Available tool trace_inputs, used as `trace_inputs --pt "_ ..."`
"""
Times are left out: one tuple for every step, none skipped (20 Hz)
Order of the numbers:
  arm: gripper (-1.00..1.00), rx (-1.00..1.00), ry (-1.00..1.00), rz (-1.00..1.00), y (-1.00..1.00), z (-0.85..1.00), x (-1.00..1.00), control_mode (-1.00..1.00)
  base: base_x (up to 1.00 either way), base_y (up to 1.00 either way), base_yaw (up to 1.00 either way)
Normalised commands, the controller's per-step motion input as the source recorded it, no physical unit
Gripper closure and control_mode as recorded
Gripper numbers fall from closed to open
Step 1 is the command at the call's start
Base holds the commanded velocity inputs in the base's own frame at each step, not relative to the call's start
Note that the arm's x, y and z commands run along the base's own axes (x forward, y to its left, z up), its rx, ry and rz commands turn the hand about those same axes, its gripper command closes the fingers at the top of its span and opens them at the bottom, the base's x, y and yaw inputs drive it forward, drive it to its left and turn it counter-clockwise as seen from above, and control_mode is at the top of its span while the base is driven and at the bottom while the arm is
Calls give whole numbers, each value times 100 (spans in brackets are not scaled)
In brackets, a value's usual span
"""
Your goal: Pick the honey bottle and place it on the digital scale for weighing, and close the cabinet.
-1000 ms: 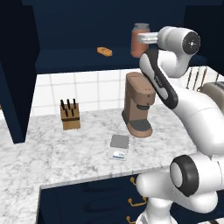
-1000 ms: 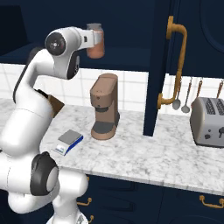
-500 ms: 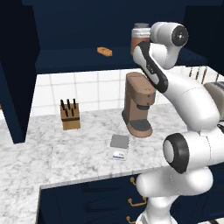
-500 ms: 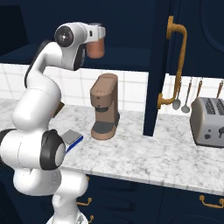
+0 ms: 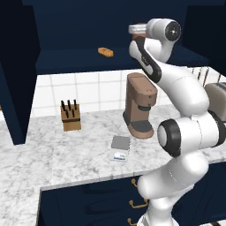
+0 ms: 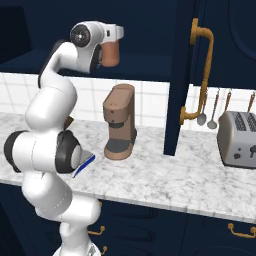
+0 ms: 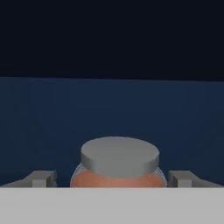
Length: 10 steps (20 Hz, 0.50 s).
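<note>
The end effector (image 7: 115, 179) reaches into the open cabinet (image 6: 145, 30) with its fingers (image 7: 40, 178) spread wide on either side of the honey jar (image 7: 118, 173) on the shelf, not yet closed on it. The scale (image 5: 120, 147) waits well below on the tabletop (image 5: 84, 150), just beside the coffee machine (image 5: 139, 104). A grip closed too near the grey lid could tip the stout jar or let it slip on the way down.
</note>
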Motion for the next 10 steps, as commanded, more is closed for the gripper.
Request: trace_inputs --pt "-100 0 0 0 0 0 41 -100 0 0 0" --pt "-100 0 1 0 0 0 41 -100 0 0 0" --pt "-100 0 2 0 0 0 41 -100 0 0 0" --pt "-100 0 1 0 0 0 40 -100 0 0 0" --pt "-100 0 2 0 0 0 39 -100 0 0 0" --pt "-100 0 1 0 0 0 36 -100 0 0 0" --pt "-100 0 3 0 -3 0 34 -100 0 0 0" --pt "-100 0 6 1 -1 0 32 -100 0 0 0" --pt "-100 0 7 1 -1 0 31 -100 0 0 0" --pt "-100 0 6 1 -1 0 31 -100 0 0 0"
